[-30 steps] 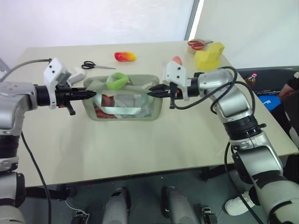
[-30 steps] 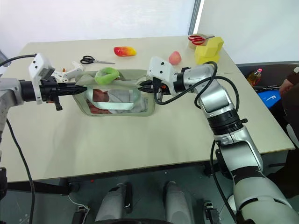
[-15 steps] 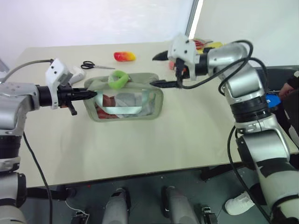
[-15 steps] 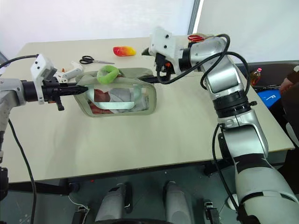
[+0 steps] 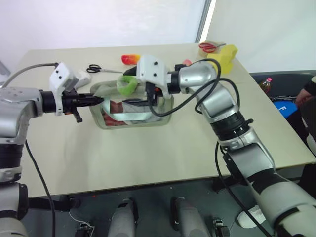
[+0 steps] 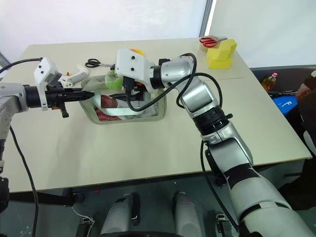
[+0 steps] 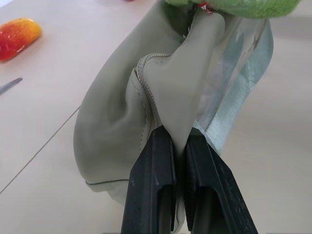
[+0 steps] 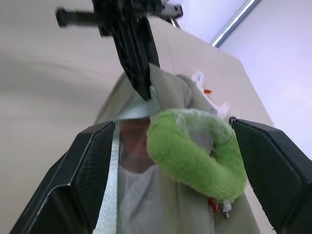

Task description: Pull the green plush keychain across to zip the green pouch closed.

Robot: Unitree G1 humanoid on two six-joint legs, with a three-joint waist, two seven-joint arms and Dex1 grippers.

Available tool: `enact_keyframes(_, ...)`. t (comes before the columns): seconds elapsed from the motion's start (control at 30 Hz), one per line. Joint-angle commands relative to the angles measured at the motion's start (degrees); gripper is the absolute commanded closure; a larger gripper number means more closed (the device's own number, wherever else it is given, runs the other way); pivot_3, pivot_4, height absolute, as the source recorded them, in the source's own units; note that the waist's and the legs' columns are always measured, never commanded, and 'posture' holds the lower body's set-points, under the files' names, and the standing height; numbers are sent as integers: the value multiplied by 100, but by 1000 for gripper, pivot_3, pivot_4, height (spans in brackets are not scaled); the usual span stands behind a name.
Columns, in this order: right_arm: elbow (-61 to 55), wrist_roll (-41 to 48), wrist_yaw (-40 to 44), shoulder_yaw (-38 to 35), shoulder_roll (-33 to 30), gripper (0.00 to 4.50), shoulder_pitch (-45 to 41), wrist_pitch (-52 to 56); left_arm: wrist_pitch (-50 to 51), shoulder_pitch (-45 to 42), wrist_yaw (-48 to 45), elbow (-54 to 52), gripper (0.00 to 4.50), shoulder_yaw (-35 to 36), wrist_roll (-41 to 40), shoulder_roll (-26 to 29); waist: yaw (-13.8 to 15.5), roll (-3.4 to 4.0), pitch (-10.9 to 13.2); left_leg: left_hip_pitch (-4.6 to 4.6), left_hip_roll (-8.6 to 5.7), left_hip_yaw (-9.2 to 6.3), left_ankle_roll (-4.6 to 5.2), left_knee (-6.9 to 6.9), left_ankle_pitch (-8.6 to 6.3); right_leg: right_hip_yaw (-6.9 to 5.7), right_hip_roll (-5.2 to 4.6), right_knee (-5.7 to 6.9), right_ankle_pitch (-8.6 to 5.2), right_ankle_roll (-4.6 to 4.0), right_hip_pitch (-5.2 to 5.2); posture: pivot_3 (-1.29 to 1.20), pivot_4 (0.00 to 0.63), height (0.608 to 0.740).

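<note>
The right gripper (image 8: 170, 161) is standing wide open with its fingers flanking the green plush keychain (image 8: 192, 153), not yet touching it. If it is closing off-centre, it risks pinching only fuzz and slipping off mid-pull. The left gripper (image 7: 181, 187) is clamping the end of the green pouch (image 5: 133, 106) on the tabletop (image 5: 163, 153); weak tension there could bunch the zipper. A second ago the right gripper was shut at the pouch's far end.
</note>
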Motion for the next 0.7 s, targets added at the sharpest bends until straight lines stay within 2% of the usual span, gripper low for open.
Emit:
enact_keyframes(0.03, 226, -181, -132, -45, 33, 508, -201, -422, -36, -112, 28, -187, 4500, 121, -15, 49, -4, 0, 0, 0, 0, 0, 0, -1, 0, 0, 0, 0, 0, 0, 0, 0, 150, 740)
enact_keyframes(0.13, 348, -184, -156, -128, 69, 1381, -251, -496, -19, -95, 41, -213, 4500, 128, -21, 47, -6, 0, 0, -1, 0, 0, 0, -1, 0, 0, 0, -1, 0, 1, 0, 0, 150, 740)
enact_keyframes(0.33, 171, -27, -142, -331, 25, 4436, -248, -318, 0, -94, 66, -237, 4500, 108, -20, 15, -5, 0, 0, 0, 0, 0, 1, 0, 0, 0, 0, 1, 0, 1, 0, 0, 150, 740)
enact_keyframes(0.57, -1031, 711, 7, -933, -328, 4436, -118, 1227, -15, -128, 68, -204, 4500, 78, -1, -5, 14, 0, 0, -2, 0, -1, 1, -1, 0, 0, 0, 0, 0, 1, 0, 0, 150, 740)
enact_keyframes(0.7, -1087, 757, -331, -1283, -726, 4436, -92, 1773, -53, -141, 71, -163, 4500, 54, 24, -31, 19, 0, 0, 1, 0, 0, 0, 2, 0, 0, -1, 0, 0, -1, 2, 0, 150, 740)
